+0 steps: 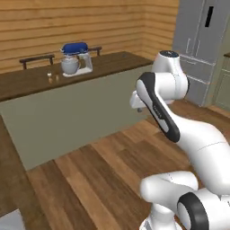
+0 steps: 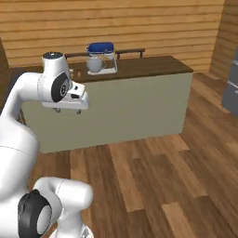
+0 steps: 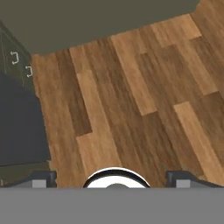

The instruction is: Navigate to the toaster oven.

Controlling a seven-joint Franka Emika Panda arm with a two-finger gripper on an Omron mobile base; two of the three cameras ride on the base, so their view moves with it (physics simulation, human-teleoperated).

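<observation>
Arm tucked for driving; gripper (image 3: 112, 183) wide open, empty, over floor (image 3: 131, 100). Mixer (image 1: 75, 59) on tabletop.

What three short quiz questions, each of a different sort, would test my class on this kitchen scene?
1. True or false: the stand mixer has a blue top.
2. What lies beneath the gripper: A tiles, B wood-plank floor, C carpet?
3. Fill in: the mixer stands on the island ___.

Key: 1 true; 2 B; 3 counter.
</observation>
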